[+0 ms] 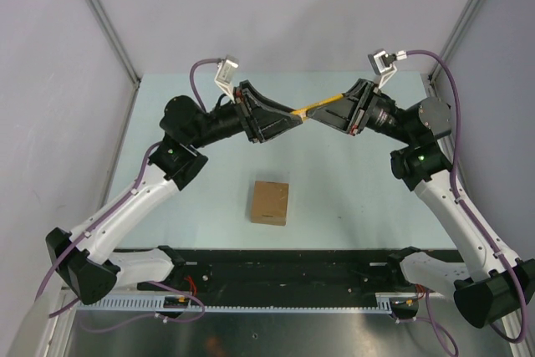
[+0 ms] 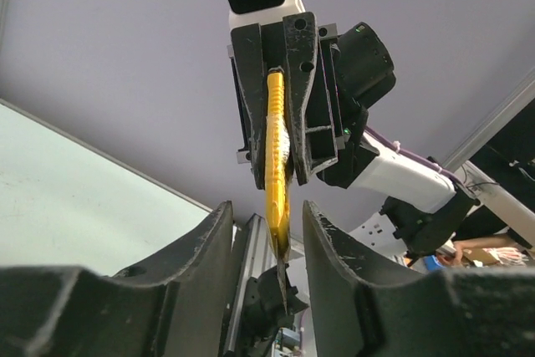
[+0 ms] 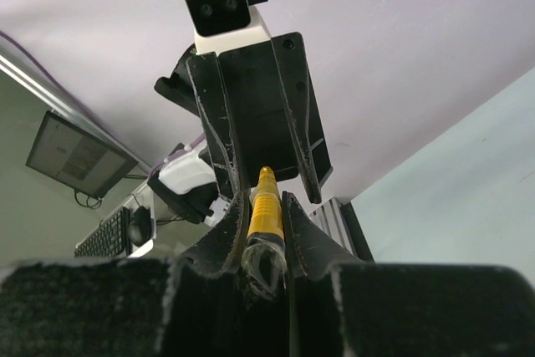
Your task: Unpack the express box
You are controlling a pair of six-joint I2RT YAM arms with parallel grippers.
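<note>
The box sat closed on the desk, toward the near middle, well apart from both jaws, which faced each other over the far side. The right jaws were clamped on the handle of a yellow knife. The left jaws stood apart around its other end, a gap on either side.

Two black-and-white arms, purple cables, white wrist cameras, red lights
</note>
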